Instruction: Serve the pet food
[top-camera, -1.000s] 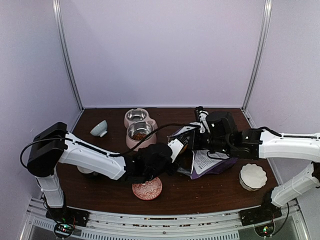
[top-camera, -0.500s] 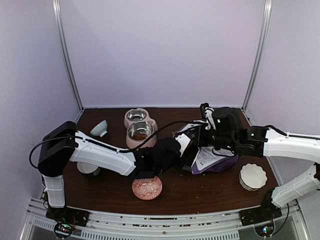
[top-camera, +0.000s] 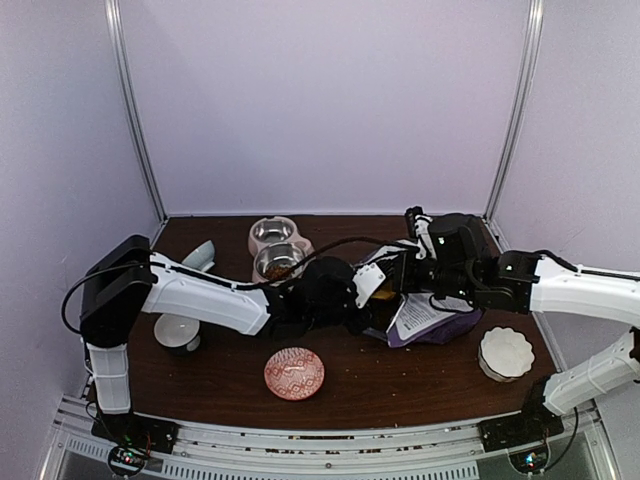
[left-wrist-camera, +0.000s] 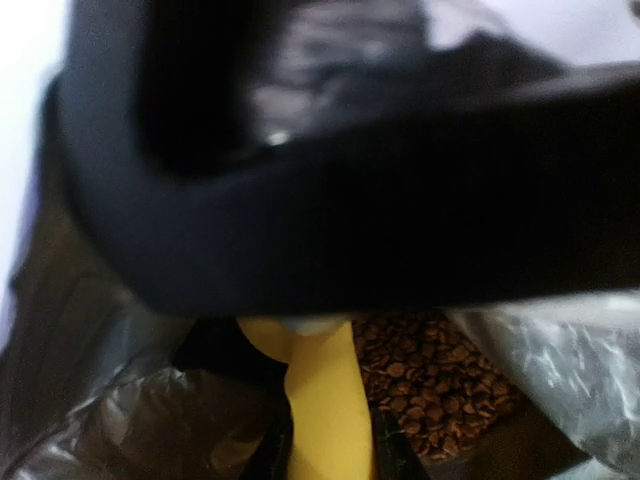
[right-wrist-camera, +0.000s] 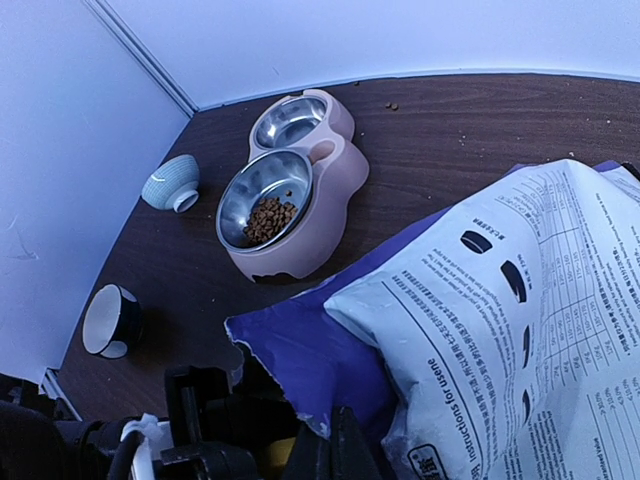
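The purple bag (right-wrist-camera: 330, 350) with its white printed back (top-camera: 420, 315) lies right of centre, mouth facing left. My right gripper (right-wrist-camera: 335, 445) is shut on the torn edge of the mouth and holds it up. My left gripper (left-wrist-camera: 325, 450) is shut on the handle of the yellow scoop (left-wrist-camera: 320, 395) and reaches into the bag's mouth (top-camera: 372, 295). The pet food (left-wrist-camera: 435, 385), brown kibble, lies inside the bag just right of the scoop. The scoop's bowl end is hidden by a dark blurred shape above. More pet food (right-wrist-camera: 268, 216) sits in the near basin of the pink double bowl (right-wrist-camera: 320, 215).
A red patterned plate (top-camera: 294, 372) lies near the front centre. A white scalloped dish (top-camera: 505, 352) stands front right. A pale blue bowl (top-camera: 198, 255) and a dark-rimmed cup (right-wrist-camera: 108, 320) stand at the left. The far basin (right-wrist-camera: 290, 122) of the pink bowl is bare steel.
My left arm has swung from above the red plate back and to the right, bringing the scoop into the bag's mouth. The right gripper shifted slightly right, still holding the bag.
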